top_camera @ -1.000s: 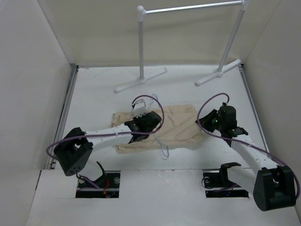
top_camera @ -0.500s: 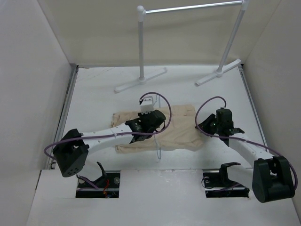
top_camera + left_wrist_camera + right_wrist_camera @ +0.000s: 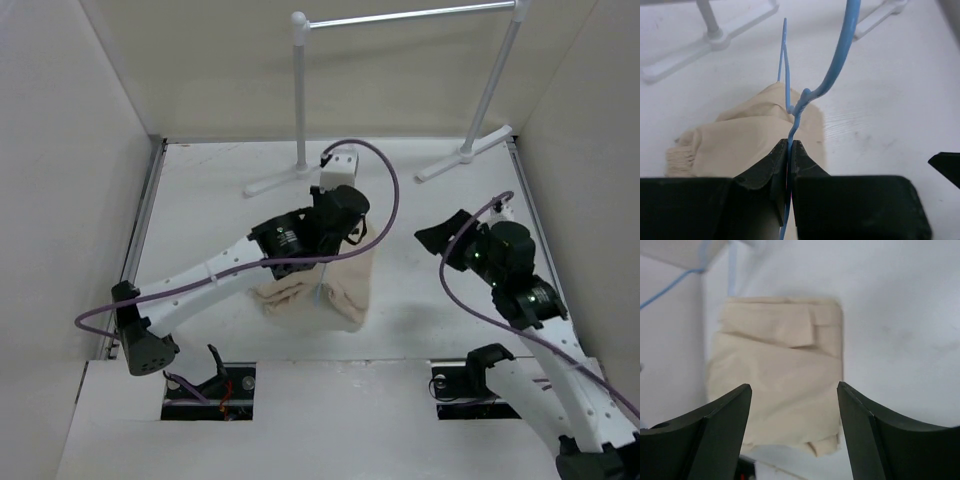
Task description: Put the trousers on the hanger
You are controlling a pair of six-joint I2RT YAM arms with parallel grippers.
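The left gripper (image 3: 789,145) is closed tightly on the thin pale-blue wire clothes hanger (image 3: 832,70), pinching the wire just under the twisted neck. The hook rises above its fingers. Directly below this gripper the long beige cloth trousers (image 3: 345,285) hang folded from the hanger. I judge they are draped over its lower bar, though the bar itself is hidden in the cloth. Their lower end seems to rest, a little bunched, on the white surface (image 3: 200,220).

The right gripper (image 3: 794,387) is wide open and holds nothing. It stands well apart from the trousers, which lie to its left, and it faces them.

So the main step looks nearly done. What is left, I think, is to even the cloth so it does not slide off.
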